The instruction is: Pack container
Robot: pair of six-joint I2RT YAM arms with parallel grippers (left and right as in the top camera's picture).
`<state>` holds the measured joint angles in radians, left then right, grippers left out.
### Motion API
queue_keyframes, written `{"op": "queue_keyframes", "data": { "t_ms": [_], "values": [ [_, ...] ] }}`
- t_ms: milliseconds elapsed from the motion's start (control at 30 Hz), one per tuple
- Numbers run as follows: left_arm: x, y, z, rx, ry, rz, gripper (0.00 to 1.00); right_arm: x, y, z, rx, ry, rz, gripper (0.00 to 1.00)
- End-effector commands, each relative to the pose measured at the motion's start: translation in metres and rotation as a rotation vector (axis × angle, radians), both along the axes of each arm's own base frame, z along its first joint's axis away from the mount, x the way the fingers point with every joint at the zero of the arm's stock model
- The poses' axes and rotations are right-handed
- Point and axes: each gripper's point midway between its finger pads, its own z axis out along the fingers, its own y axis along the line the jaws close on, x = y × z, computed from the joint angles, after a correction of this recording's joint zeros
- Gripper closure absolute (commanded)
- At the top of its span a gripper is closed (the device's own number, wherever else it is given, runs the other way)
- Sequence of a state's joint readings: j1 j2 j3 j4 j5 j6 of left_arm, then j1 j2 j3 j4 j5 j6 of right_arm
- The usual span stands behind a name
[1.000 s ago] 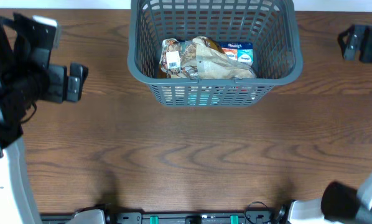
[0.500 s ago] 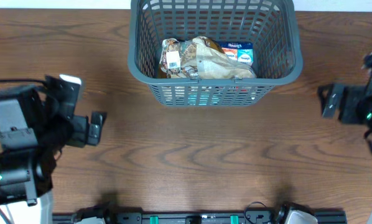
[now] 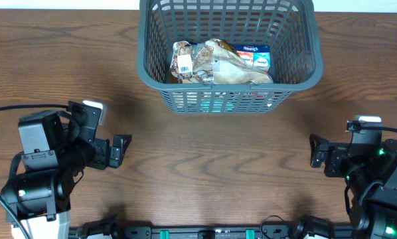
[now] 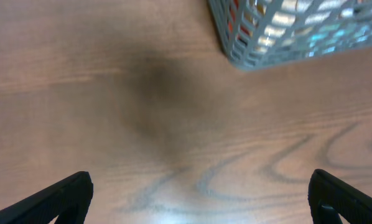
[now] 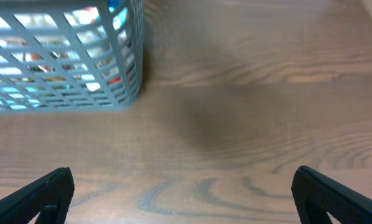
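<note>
Flanking the near stretch of the wood-grain surface, the left gripper and right gripper point inward toward each other, well apart. Each wrist view shows its two fingers spread wide at the lower corners with only bare wood between them, so neither grips anything. Farther back, centred against the far edge, stands the dark grey container with slotted lattice walls. Inside lie a crumpled tan packet, a blue-and-white packet behind it, and a barcode-labelled packet to its left.
</note>
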<state>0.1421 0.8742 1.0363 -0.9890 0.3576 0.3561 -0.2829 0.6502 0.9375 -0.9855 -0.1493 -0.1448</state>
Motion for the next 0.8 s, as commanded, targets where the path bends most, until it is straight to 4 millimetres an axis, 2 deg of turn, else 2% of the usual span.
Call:
{"op": "queue_keyframes", "data": {
  "t_ms": [0, 233, 767],
  "values": [
    [0.001, -0.001, 0.002, -0.019, -0.011, 0.010, 0.02, 0.000, 0.004, -0.013, 0.028, 0.024, 0.007, 0.01],
    [0.002, -0.001, 0.000, -0.021, 0.001, 0.010, 0.01, -0.006, 0.006, -0.027, 0.043, 0.077, 0.006, 0.01],
    [0.003, -0.001, 0.000, -0.021, 0.002, 0.010, 0.01, -0.011, 0.008, -0.032, 0.050, 0.103, 0.009, 0.01]
  ]
}}
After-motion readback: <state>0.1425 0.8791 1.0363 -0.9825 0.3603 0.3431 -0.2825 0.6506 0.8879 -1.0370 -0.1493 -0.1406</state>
